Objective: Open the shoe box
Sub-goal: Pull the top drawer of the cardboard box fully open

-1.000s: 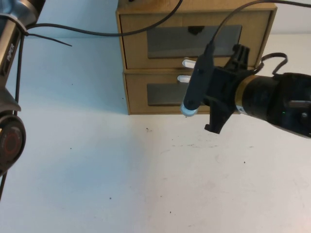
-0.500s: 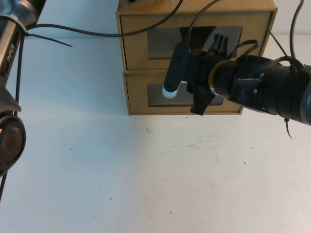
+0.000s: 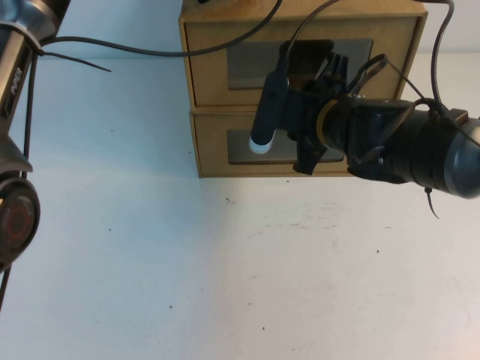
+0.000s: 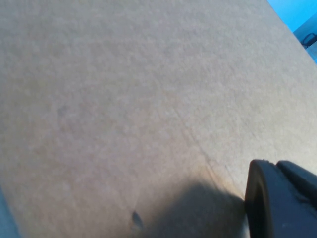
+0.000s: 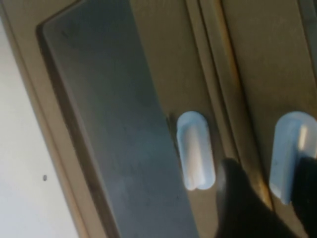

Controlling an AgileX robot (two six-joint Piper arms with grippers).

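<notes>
A: From the left, then: where is the left gripper (image 4: 280, 198)?
B: Close over a plain brown cardboard face, at the top of the upper shoe box. Open or shut, I cannot tell
A: And the boxes?
B: Two stacked at the far side of the table (image 3: 225, 262), middle to right, both closed. The upper shoe box (image 3: 214, 75) sits on the lower box (image 3: 214, 146)
A: How would it handle?
B: Light cardboard, I'd judge, stiff enough but easily dented, and the stack may slide if tugged hard. The only sensible hold is the white pull tab (image 5: 287, 144): small, smooth plastic, probably slippery, so pinch it squarely and pull straight
A: The right gripper (image 3: 330, 71)?
B: Up against the box fronts, jaws apart, straddling that upper tab without pinching it yet
A: Changed from a second ago?
B: Yes. It hung further right and back from the boxes, both tabs plain in the high view; it has since swung left and in, hiding them. The boxes haven't budged
</notes>
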